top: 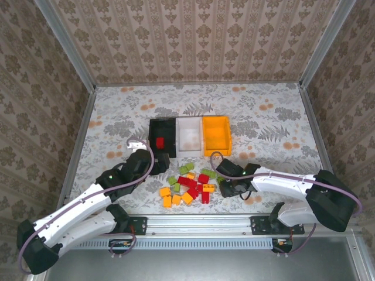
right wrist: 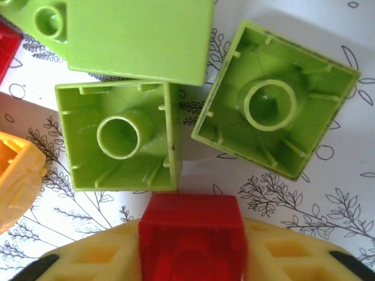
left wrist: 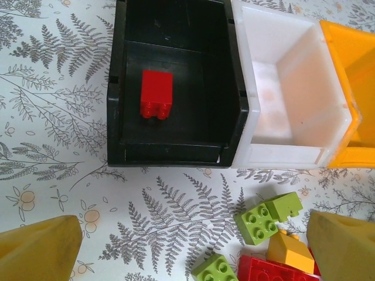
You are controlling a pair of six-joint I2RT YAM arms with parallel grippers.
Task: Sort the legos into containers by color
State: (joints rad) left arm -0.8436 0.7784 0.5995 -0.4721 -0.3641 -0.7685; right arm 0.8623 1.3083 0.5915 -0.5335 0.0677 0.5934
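One small red plastic brick (left wrist: 156,93) lies in the black rectangular plastic bin (left wrist: 117,88) mid-table, left gripper (top: 160,160) released beside it; right gripper (top: 228,186) looks clenched on a second red brick (right wrist: 191,231) toward the near edge, which next needs carrying to that bin.

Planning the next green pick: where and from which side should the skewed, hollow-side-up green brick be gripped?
Grip the skewed green brick across two opposite outer walls, coming straight down with the wrist turned to match its angle. It lies hollow side up, so those walls stand upright and parallel. The other hollow green brick sits close on its left, so that finger's room looks tight.
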